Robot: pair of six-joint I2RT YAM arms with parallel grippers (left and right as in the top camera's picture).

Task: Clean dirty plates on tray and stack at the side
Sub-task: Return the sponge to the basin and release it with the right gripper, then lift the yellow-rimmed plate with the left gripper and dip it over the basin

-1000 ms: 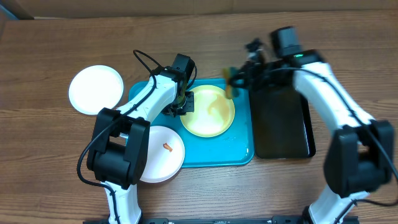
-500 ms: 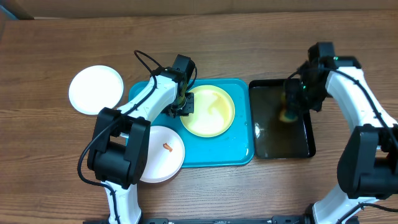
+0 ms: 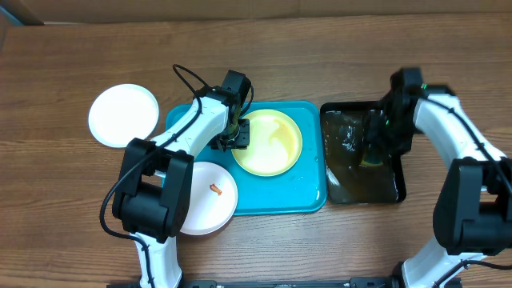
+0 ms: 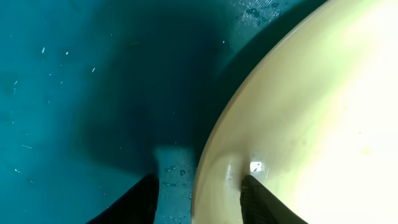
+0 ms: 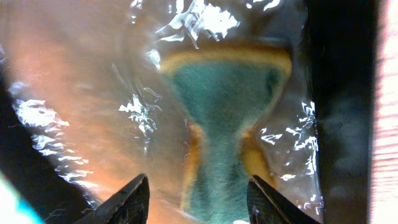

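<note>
The pale yellow-green plate lies on the turquoise tray. My left gripper is open astride the plate's left rim. In the left wrist view one finger is on the tray and the other inside the plate, with the gripper astride the rim. A white plate with an orange smear overlaps the tray's front-left corner. A clean-looking white plate lies on the table to the left. My right gripper is opening over a green-and-yellow sponge dipped in water.
The narrower black tray holds rippling water, just right of the turquoise tray; its dark wall shows in the right wrist view. A black cable loops above the left arm. Wooden tabletop surrounds both trays.
My right arm carried the sponge from the plate's far right edge over to the black tray and down into the water. The left arm and plates have not moved.
</note>
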